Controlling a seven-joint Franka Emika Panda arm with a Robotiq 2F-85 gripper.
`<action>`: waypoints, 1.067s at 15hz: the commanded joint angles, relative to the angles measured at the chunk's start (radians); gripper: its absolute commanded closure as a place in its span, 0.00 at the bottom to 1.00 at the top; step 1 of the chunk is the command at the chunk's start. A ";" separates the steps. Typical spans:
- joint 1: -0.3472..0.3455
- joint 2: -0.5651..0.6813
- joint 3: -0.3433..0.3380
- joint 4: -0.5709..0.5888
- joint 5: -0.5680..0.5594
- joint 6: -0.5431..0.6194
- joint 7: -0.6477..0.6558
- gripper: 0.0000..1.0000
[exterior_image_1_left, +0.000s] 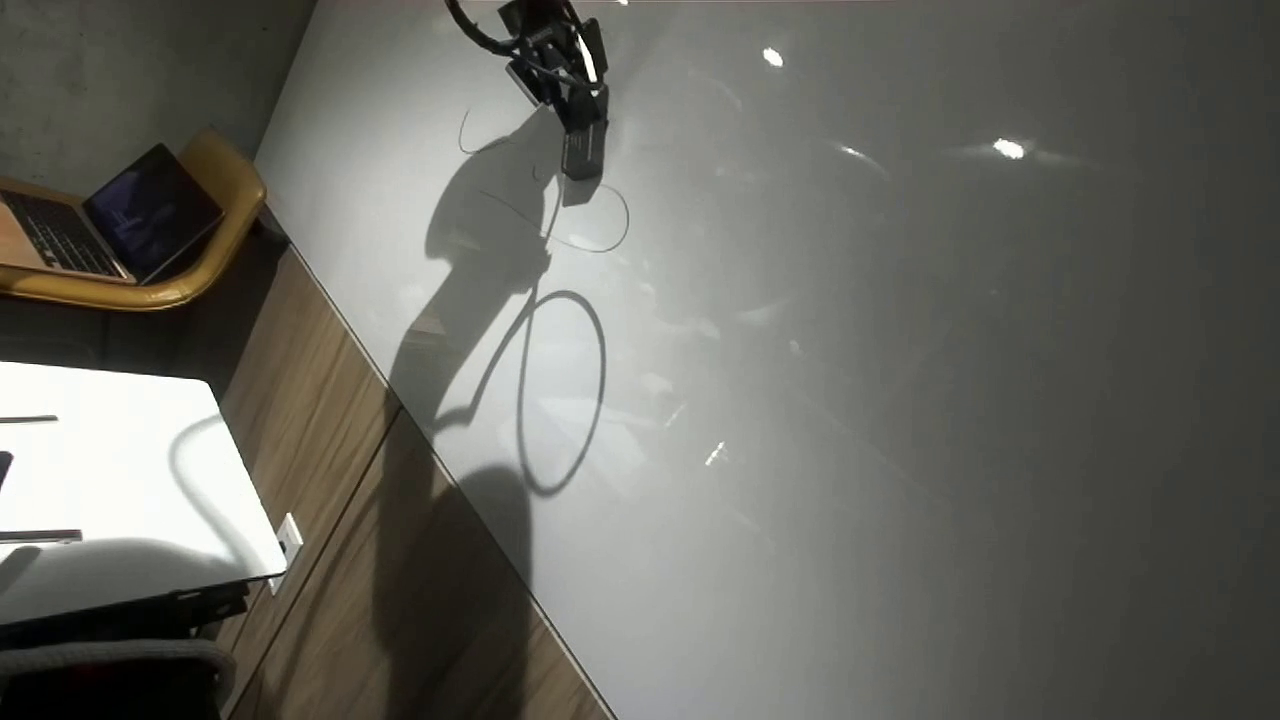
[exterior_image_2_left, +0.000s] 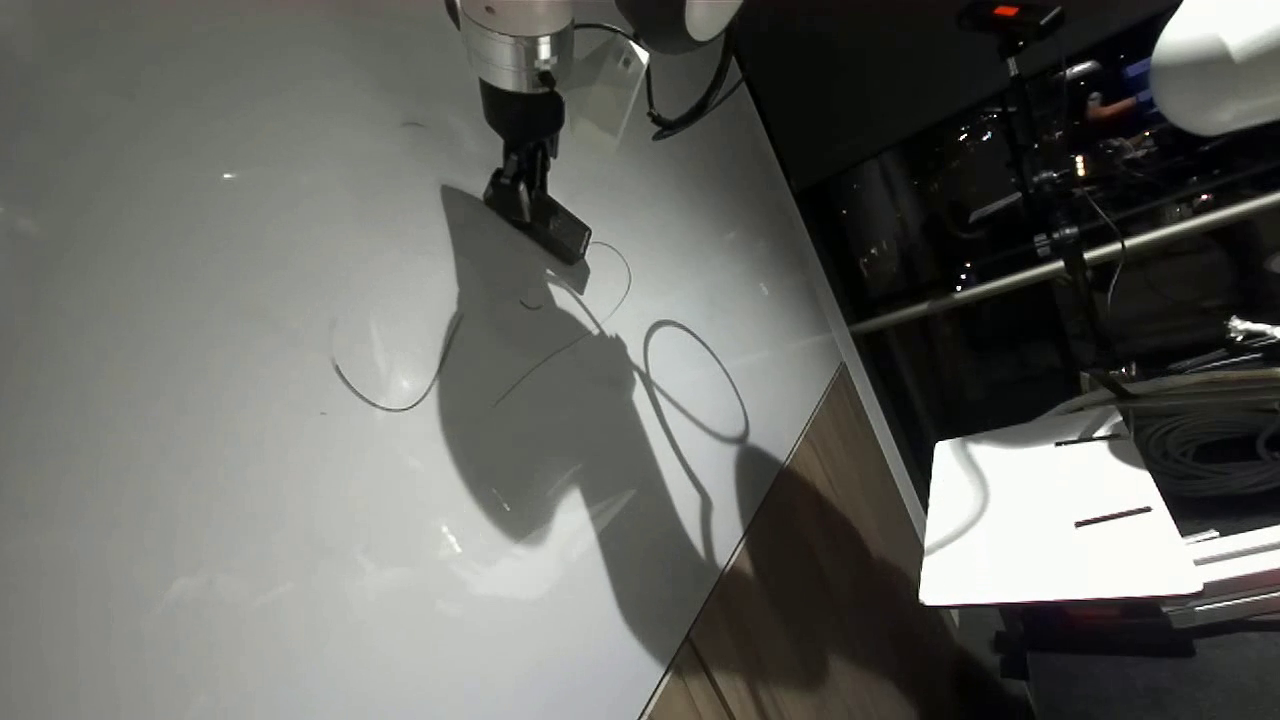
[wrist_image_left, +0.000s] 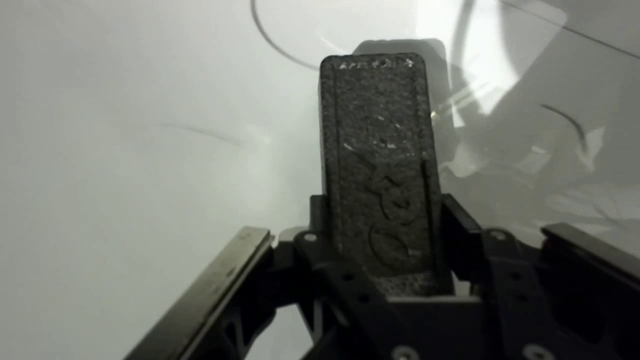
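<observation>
My gripper (wrist_image_left: 386, 220) is shut on a dark rectangular block (wrist_image_left: 380, 145) that looks like a whiteboard eraser, with one finger against each long side. Its face has a felt-like texture and curved marks; its far end sticks out well beyond the fingertips. In both exterior views the block (exterior_image_1_left: 585, 150) is close to a glossy white surface (exterior_image_1_left: 850, 400), its shadow right beside it; whether it touches I cannot tell. Thin dark drawn lines (exterior_image_2_left: 395, 408) curve over the surface near the block, and another line (wrist_image_left: 280, 50) runs up to its far end in the wrist view.
Wood panelling (exterior_image_1_left: 330, 400) borders the white surface. Beyond it stand a yellow chair (exterior_image_1_left: 215, 200) with an open laptop (exterior_image_1_left: 150, 215) and a white tabletop (exterior_image_1_left: 120, 470). A white table (exterior_image_2_left: 1040, 520) also shows in an exterior view, near a stand (exterior_image_2_left: 1075, 250). The arm's shadow falls across the surface.
</observation>
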 joint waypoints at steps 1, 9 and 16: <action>-0.112 0.166 0.053 -0.043 -0.130 -0.080 0.021 0.71; -0.393 0.411 0.069 -0.129 -0.235 -0.045 -0.022 0.71; -0.312 0.433 0.070 -0.140 -0.175 0.089 0.035 0.71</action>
